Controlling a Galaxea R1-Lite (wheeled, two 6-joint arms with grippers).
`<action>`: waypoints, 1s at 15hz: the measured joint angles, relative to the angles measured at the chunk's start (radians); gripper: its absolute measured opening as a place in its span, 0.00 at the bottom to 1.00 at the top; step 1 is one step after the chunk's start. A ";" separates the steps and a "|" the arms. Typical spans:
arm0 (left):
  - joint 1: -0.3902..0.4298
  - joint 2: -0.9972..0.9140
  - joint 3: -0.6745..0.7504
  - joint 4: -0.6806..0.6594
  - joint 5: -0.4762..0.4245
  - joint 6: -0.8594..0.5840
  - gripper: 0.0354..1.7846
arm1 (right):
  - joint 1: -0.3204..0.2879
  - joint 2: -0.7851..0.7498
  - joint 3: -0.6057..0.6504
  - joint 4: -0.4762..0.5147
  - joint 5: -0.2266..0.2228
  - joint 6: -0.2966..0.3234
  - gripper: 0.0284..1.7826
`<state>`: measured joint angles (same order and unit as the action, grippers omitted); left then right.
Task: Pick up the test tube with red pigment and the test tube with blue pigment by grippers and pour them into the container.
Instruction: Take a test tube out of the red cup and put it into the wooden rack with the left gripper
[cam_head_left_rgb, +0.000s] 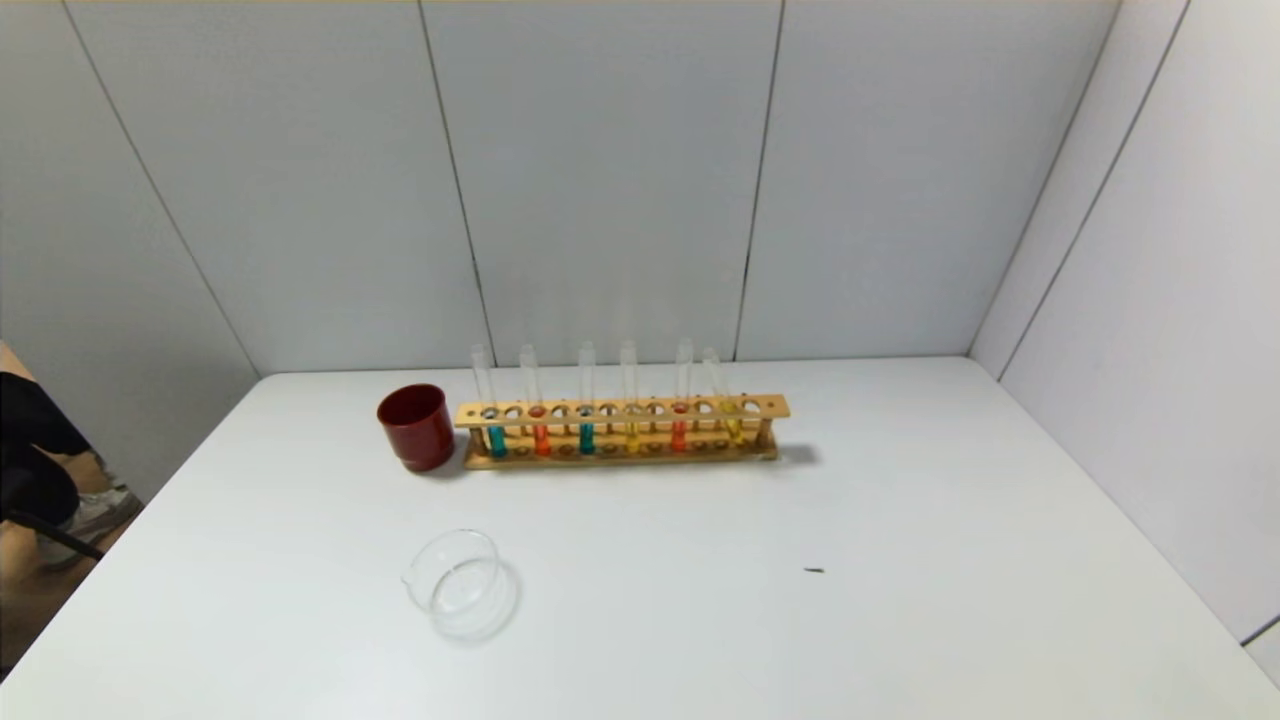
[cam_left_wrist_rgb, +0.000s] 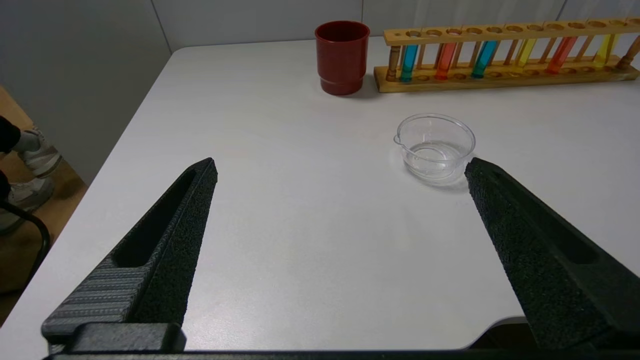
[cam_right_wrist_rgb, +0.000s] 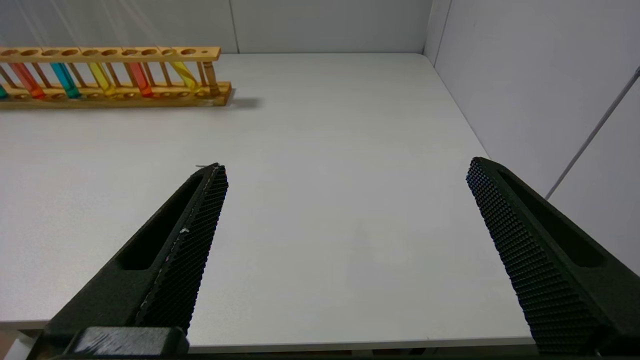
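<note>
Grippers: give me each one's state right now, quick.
Left gripper: open, holding nothing, well above the near part of the table, short of the container.
Right gripper: open, holding nothing, over bare table.

No readable text, label or number shows anywhere.

You won't find either arm in the head view; only the wrist views show them. Each pincer is cut off by the lower edge there: the left pincer (cam_left_wrist_rgb: 340, 167) and the right pincer (cam_right_wrist_rgb: 345, 167) show two spread fingers and no body behind. The wooden rack (cam_right_wrist_rgb: 115, 75) runs off the right wrist view's edge, hiding its far tubes. The dark speck (cam_head_left_rgb: 814, 570) on the tabletop (cam_head_left_rgb: 900, 620) is too small for you to identify.
</note>
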<state>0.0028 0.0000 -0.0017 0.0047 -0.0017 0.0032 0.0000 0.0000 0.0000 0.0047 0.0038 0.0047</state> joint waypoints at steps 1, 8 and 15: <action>0.000 0.000 0.000 0.000 0.000 0.000 0.98 | 0.000 0.000 0.000 0.000 0.000 0.000 0.98; 0.000 0.000 0.000 0.003 0.000 0.011 0.98 | 0.000 0.000 0.000 0.000 0.000 0.000 0.98; -0.003 0.000 -0.016 0.000 -0.039 0.070 0.98 | 0.000 0.000 0.000 0.000 0.000 0.000 0.98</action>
<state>0.0000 0.0000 -0.0172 0.0043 -0.0409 0.0730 0.0000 0.0000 0.0000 0.0047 0.0043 0.0043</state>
